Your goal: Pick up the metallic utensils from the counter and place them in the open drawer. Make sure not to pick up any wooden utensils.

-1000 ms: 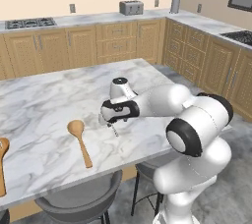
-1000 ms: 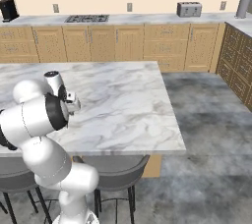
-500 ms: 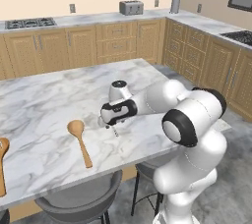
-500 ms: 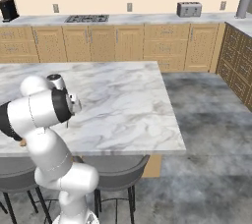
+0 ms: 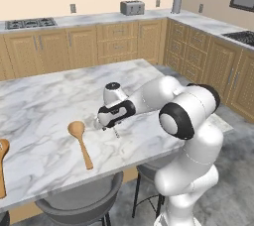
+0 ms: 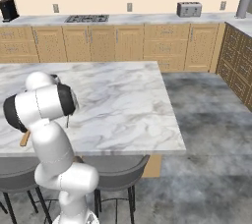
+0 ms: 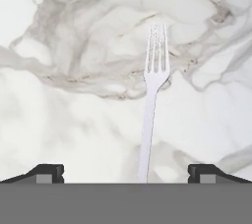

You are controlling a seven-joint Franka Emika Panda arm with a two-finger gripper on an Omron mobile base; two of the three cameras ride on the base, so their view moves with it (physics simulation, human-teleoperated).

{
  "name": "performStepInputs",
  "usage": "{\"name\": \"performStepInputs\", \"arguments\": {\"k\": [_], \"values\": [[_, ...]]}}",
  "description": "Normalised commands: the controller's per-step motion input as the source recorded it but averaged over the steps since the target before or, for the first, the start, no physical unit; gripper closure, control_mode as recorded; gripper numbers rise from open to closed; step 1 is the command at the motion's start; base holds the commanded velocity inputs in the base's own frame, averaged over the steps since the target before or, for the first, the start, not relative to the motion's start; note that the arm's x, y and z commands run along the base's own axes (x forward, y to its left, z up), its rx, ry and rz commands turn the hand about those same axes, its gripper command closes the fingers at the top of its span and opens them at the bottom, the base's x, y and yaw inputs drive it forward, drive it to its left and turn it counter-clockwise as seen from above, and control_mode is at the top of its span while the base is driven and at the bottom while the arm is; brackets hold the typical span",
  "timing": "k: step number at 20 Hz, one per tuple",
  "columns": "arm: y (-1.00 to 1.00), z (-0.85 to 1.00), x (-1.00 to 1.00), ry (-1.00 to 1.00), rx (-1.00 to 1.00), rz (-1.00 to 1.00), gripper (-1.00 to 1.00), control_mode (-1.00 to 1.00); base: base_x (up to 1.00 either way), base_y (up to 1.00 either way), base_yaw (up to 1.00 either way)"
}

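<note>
**Supervisor:** What's the room and the surface like from your end?

**Operator:** I've got a kitchen with tan wood cabinets along the back wall, a stovetop (image 5: 29,22) and a toaster (image 5: 132,7) on the far worktop. In front of me is the counter (image 5: 44,106), a broad white marble slab with grey veins. Two wooden spoons lie on it: one (image 5: 80,141) just left of the hand, the other (image 5: 2,163) well apart at the slab's left edge.

**Supervisor:** And the arm?

**Operator:** I see it stretched out low over the slab, forearm nearly level, with the gripper (image 5: 103,123) pointing down close to the marble. In the hand view the fork (image 7: 152,95) lies flat on the counter, tines away from me, handle running down between the two fingertips (image 7: 47,173). The jaws stand wide apart with nothing clamped. Whether the tips touch the marble, I can't tell.
</note>
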Motion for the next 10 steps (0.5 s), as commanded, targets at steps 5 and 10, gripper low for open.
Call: {"name": "performStepInputs", "arguments": {"k": [5, 10], "values": [[-0.03, -0.28, 0.00, 0.00, -0.01, 0.00, -1.00, -1.00, 0.00, 0.00, 0.00], [-0.25, 0.00, 0.00, 0.00, 0.00, 0.00, -1.00, -1.00, 0.00, 0.00, 0.00]]}}
